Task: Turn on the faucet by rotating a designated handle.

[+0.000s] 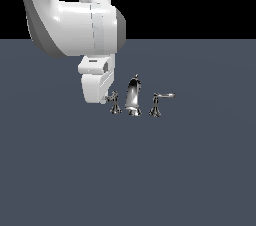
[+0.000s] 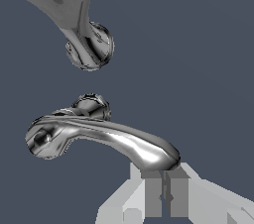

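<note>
The faucet (image 1: 133, 99) is a small shiny chrome set of 3 pieces standing upright in a row on the flat grey floor. Its tall curved spout (image 1: 133, 95) stands in the middle. The handle (image 1: 114, 103), a short lever on a flared pedestal post, stands at the exterior view's left of the spout. In the wrist view its curved lever (image 2: 99, 141) lies level, with one tip nearest the camera.

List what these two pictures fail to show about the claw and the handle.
- Exterior view: the claw is hidden behind the arm's white wrist; contact with the handle is too small to tell.
- Wrist view: fingertips sit close together; whether they touch the handle is unclear.
- Wrist view: the spout is cut off by the edge.
</note>
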`<state>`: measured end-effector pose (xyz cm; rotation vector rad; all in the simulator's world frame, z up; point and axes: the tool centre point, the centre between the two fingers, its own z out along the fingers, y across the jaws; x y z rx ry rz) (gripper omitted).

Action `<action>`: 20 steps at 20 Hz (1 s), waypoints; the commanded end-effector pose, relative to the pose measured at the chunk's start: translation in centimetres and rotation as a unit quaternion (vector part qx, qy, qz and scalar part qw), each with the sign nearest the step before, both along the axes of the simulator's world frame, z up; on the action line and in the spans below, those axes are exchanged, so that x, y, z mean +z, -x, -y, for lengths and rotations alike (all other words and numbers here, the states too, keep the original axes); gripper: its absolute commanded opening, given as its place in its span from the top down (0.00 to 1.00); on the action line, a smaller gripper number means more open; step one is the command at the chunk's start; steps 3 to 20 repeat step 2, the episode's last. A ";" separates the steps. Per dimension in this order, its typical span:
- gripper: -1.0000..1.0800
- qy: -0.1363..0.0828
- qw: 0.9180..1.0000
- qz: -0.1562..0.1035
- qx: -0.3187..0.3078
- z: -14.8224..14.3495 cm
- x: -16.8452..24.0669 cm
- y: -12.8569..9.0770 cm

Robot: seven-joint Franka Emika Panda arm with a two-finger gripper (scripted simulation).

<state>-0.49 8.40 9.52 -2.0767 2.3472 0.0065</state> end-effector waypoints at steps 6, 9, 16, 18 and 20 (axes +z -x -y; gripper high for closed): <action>1.00 0.004 1.000 -0.001 -0.014 2.6 0.0 0.5; 1.00 0.004 1.000 -0.001 -0.014 2.6 0.0 0.5; 1.00 0.004 1.000 -0.001 -0.014 2.6 0.0 0.5; 1.00 0.004 1.000 -0.001 -0.014 2.6 0.0 0.5; 1.00 0.004 1.000 -0.001 -0.014 2.6 0.0 0.5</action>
